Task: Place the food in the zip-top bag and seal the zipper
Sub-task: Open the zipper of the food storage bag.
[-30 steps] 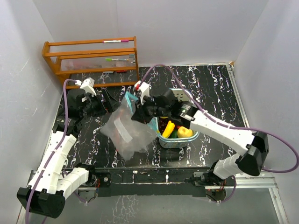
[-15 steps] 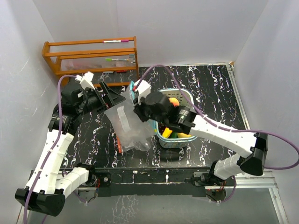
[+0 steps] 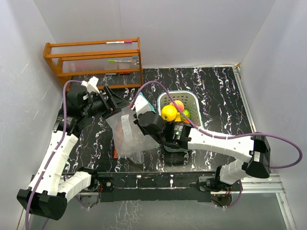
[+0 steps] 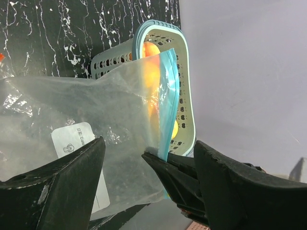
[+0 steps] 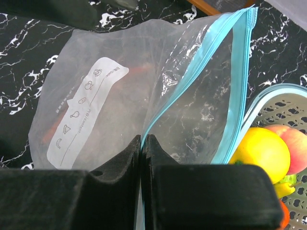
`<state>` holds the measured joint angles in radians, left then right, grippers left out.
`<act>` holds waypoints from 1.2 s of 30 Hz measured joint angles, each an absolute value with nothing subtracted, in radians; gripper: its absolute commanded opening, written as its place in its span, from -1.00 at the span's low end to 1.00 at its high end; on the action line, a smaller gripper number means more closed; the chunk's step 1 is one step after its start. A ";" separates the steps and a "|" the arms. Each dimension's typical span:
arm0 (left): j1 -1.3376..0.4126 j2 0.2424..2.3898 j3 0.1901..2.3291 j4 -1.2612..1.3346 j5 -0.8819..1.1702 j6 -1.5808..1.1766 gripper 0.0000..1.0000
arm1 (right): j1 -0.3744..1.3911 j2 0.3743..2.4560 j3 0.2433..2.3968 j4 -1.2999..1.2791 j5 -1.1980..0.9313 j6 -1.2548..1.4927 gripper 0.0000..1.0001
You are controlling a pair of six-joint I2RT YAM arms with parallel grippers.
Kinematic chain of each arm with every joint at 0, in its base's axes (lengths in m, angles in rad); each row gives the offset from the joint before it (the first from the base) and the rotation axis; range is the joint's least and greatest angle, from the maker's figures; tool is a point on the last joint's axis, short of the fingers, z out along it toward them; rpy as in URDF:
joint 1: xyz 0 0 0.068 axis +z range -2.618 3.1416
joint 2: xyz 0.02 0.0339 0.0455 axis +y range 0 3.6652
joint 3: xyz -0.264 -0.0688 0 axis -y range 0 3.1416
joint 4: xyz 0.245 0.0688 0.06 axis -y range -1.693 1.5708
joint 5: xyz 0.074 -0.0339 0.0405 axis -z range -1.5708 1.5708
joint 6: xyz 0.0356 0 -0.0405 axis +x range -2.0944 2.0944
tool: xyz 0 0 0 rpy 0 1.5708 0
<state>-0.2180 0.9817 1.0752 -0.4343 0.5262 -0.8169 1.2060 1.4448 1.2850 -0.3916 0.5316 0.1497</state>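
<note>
The clear zip-top bag [image 3: 127, 136], with a teal zipper strip and a white label, hangs upright over the table's middle. My right gripper [image 5: 142, 140] is shut on the bag's near zipper edge [image 5: 165, 108], and the bag's mouth gapes beyond it. My left gripper [image 4: 149, 142] is open, its fingers [image 4: 72, 184] wide apart short of the bag's zipper edge and the right fingers. The food sits in the teal basket [image 3: 193, 101]: a yellow round fruit [image 3: 169, 113], a pink-orange fruit [image 3: 178, 104] and a green fruit [image 3: 186, 114]. The yellow fruit [image 5: 261, 151] also shows in the right wrist view.
A wooden rack [image 3: 93, 60] with markers stands at the back left. A small red-orange thing [image 3: 116, 152] lies on the table under the bag's lower left edge. White walls close in on both sides.
The right arm turned with the bag edge, uncovering the basket. The bag now hangs more upright. The left gripper rose toward the bag's top and stays open.
</note>
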 measured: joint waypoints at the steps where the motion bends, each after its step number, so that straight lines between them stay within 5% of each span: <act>1: -0.218 0.982 1.075 -0.436 0.526 -0.815 0.44 | 1.214 1.446 1.288 -0.389 0.539 0.145 -0.85; 15: -0.226 0.994 1.100 -0.453 0.543 -0.799 0.43 | 1.264 1.551 1.429 -0.356 0.554 0.083 -0.85; 27: -0.233 0.992 1.078 -0.445 0.550 -0.774 -0.05 | 1.276 1.589 1.502 -0.356 0.547 0.072 -0.85; 36: -0.234 0.994 1.015 -0.395 0.565 -0.775 -0.06 | 1.282 1.603 1.507 -0.364 0.518 0.072 -0.85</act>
<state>-0.2344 0.9939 1.0153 -0.3954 0.5652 -0.7746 1.2823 1.6028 1.5074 -0.3641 0.5182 0.0719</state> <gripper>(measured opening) 0.473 0.078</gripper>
